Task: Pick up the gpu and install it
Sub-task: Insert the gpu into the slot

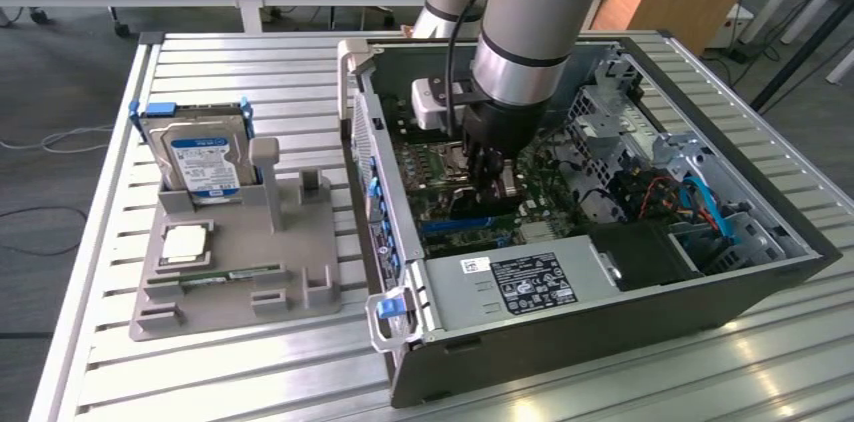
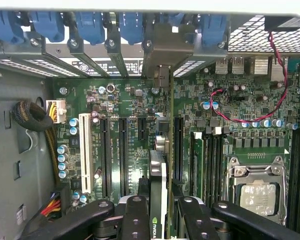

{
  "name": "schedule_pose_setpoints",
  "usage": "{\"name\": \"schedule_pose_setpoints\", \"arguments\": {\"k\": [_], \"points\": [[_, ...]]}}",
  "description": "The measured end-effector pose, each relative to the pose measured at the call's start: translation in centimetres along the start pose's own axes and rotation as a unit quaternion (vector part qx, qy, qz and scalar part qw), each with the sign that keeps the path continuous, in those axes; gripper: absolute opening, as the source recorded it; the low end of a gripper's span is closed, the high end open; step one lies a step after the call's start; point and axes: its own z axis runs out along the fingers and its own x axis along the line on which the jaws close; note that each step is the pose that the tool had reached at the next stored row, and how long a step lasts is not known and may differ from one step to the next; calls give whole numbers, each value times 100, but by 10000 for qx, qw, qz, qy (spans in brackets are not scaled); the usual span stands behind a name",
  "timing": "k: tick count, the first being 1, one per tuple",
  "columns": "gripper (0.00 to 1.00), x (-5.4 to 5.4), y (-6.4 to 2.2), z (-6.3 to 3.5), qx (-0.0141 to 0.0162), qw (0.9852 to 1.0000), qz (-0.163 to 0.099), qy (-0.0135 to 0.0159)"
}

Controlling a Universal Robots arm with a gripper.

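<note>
Fingers: we see the two black fingers (image 2: 136, 220) closed on the gpu (image 2: 158, 175), one on each flat face of the card.
Gripper: in the exterior view our gripper (image 1: 494, 182) points down inside the open computer case (image 1: 601, 342).
Gpu: the card stands on edge, held upright over the green motherboard (image 2: 115, 105). In the wrist view we see it edge-on, with a small green logo near the fingers.
Gpu position: it runs in line with the long black expansion slots (image 2: 124, 155), just beside them. We cannot tell whether its edge is in a slot or above it.
Nearby on the board: a white slot (image 2: 84, 150) lies on the far side of the black slots from the card. The CPU socket (image 2: 257, 192) with its metal frame lies on the card's other side.
Case wall: a row of blue latches (image 2: 90, 25) lines the wall at the card's far end.
Case interior: a grey labelled power supply (image 1: 527, 282) sits at the near end of the case in the exterior view.
Beside the case: to the exterior view's left a grey holder (image 1: 227, 272) rests on the slatted table (image 1: 240, 72).
Holder contents: a silver hard drive (image 1: 203, 157) with a blue label stands upright in it.
</note>
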Motion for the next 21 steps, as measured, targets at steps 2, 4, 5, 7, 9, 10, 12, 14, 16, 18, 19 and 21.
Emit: {"name": "schedule_pose_setpoints", "arguments": {"k": [2, 4, 5, 7, 9, 10, 12, 14, 16, 18, 19, 21], "points": [[27, 0, 0, 0, 0, 10000, 0, 0], [27, 1, 0, 2, 0, 10000, 0, 0], [27, 1, 1, 5, 0, 10000, 0, 0], [27, 1, 1, 13, 0, 10000, 0, 0], [27, 1, 2, 21, 0, 10000, 0, 0], [27, 2, 1, 21, 0, 10000, 0, 1], [27, 1, 2, 21, 0, 10000, 0, 1], [27, 1, 2, 27, 1, 10000, 0, -1], [27, 2, 6, 35, 0, 10000, 1, -1], [27, 3, 8, 37, -1, 10000, 0, 2], [27, 2, 11, 41, 0, 10000, 1, 0], [27, 3, 15, 47, 0, 10000, 0, 0]]}}
